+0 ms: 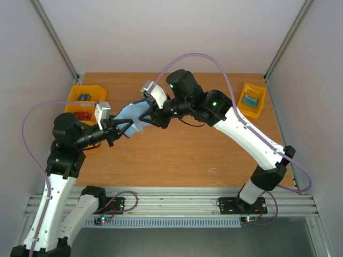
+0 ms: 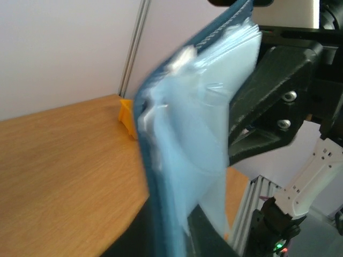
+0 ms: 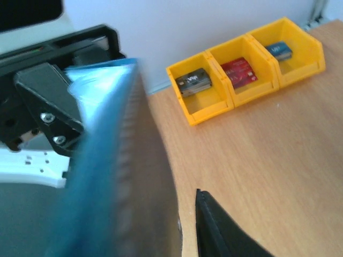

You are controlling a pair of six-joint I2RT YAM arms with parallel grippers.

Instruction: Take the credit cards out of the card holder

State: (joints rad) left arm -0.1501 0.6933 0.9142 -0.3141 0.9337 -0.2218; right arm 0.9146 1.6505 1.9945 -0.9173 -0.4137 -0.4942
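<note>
Two robot arms meet over the rear left part of a wooden table (image 1: 177,155), with an opened wallet (image 1: 133,113) between them in the air. The left hand (image 1: 126,127) is clamped on the wallet's lower near corner. The right hand (image 1: 153,111) is closing on the opposite edge, and the wallet is clear of the table. The overhead view shows its light blue inside turned upward. The left wrist view shows the same pale blue lining close up, edged by the dark navy cover, with the right hand's black fingers (image 2: 268,101) at its far side. The layers inside are too blurred to tell cards from pockets. In the right wrist view the wallet fills the lower left as a blue-grey smear, with the other arm's black fingers (image 3: 45,99) behind it. Beyond it a row of three yellow bins (image 3: 210,111) stands at the table's back left edge, touching side by side; one holds a dark item, one a red item and one a blue item. A fourth yellow bin (image 1: 252,110) sits apart at the back right corner of the table.
</note>
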